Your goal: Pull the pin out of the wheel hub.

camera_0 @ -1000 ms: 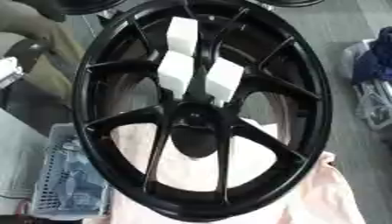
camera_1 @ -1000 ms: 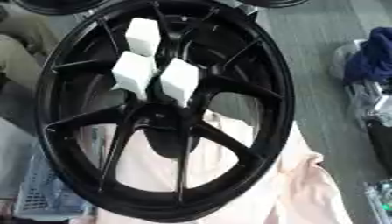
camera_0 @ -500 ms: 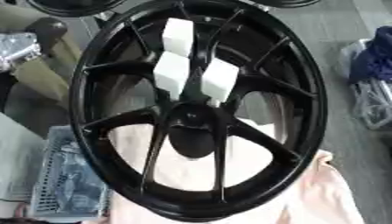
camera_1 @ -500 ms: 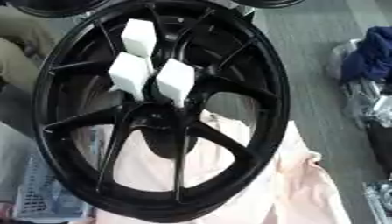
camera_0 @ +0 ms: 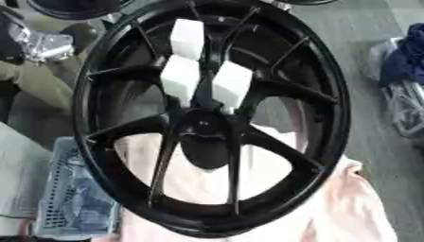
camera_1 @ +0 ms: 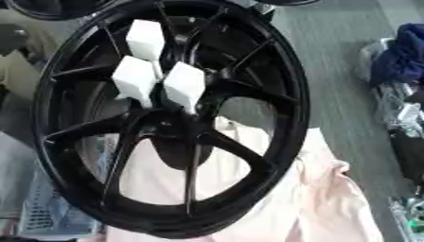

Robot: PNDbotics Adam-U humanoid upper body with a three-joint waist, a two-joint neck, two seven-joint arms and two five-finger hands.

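A large black spoked wheel lies on a pale pink cloth, filling most of both views. Its hub sits at the centre. Three white block-shaped pieces stick up from the spokes just above the hub: one at the top, one on the left, one on the right. I cannot tell which of them is the pin. A silvery metal part shows at the upper left, outside the rim and apart from the blocks; it looks like my left hand. My right hand shows in neither view.
The pink cloth spreads out to the lower right. A light mesh basket stands at the lower left against the rim. Blue fabric and clutter lie on the grey floor at the right. Another dark wheel shows at the top left.
The silvery part at the left edge has moved up and to the right, closer to the rim. The wheel and the white blocks have stayed in place.
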